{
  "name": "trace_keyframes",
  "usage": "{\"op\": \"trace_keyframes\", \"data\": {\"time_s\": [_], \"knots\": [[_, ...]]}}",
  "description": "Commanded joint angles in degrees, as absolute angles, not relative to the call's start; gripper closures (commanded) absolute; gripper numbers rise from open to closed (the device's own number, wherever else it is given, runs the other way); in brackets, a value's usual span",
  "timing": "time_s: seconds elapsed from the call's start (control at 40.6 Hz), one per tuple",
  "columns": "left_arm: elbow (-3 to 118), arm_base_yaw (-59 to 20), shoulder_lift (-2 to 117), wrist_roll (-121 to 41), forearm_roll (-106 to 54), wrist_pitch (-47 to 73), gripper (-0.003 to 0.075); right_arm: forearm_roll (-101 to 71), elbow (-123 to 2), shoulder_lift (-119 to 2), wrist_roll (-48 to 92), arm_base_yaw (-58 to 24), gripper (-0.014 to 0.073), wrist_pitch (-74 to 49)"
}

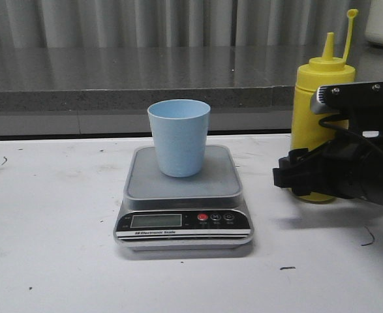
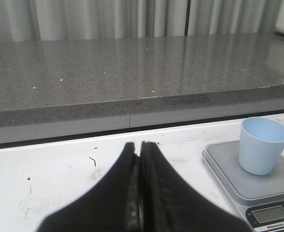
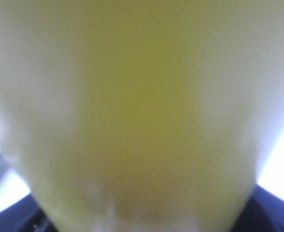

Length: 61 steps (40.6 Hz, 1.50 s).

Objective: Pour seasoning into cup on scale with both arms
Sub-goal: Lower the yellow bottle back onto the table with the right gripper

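The yellow bottle (image 1: pixel 316 104) is seen upright near the right edge of the worktop (image 1: pixel 47 261), its long axis vertical, right against the right gripper (image 1: pixel 295 179), which is about three-quarters open. The cup (image 1: pixel 179 137) is seated on the scale (image 1: pixel 178 189), toward the worktop's left edge from the bottle. The left gripper (image 2: pixel 141 193) is closed, empty, farther off.

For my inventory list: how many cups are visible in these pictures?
1. The pale blue cup stands upright on the scale platform, left of the yellow bottle. No other cup shows.
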<state>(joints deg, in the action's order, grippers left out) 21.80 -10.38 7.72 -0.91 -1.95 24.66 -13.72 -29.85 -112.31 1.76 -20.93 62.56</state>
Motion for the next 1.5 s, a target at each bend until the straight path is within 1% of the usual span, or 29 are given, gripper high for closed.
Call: {"op": "trace_keyframes", "data": {"time_s": [0.0, 0.074, 0.148, 1.109, 1.306, 1.478], "knots": [[23.3, -10.2, 8.4, -0.5, -2.5, 19.8, 0.0740, -12.7, -30.9, -109.7, 1.5, -20.8, 0.0161, 72.2], [23.3, -10.2, 8.4, -0.5, -2.5, 19.8, 0.0740, -12.7, -30.9, -109.7, 1.5, -20.8, 0.0090, 72.2], [23.3, -10.2, 8.4, -0.5, -2.5, 19.8, 0.0740, -12.7, -30.9, -109.7, 1.5, -20.8, 0.0067, 72.2], [23.3, -10.2, 8.4, -0.5, -2.5, 19.8, 0.0740, -9.9, -26.7, -109.5, 1.5, -20.8, 0.0067, 73.7], [23.3, -10.2, 8.4, -0.5, -2.5, 19.8, 0.0740, -10.0, -26.7, -109.5, 1.5, -20.8, -0.0014, 73.7], [23.3, -10.2, 8.4, -0.5, -2.5, 19.8, 0.0740, -10.0, -26.6, -109.5, 1.5, -20.8, -0.0015, 73.7]]}}
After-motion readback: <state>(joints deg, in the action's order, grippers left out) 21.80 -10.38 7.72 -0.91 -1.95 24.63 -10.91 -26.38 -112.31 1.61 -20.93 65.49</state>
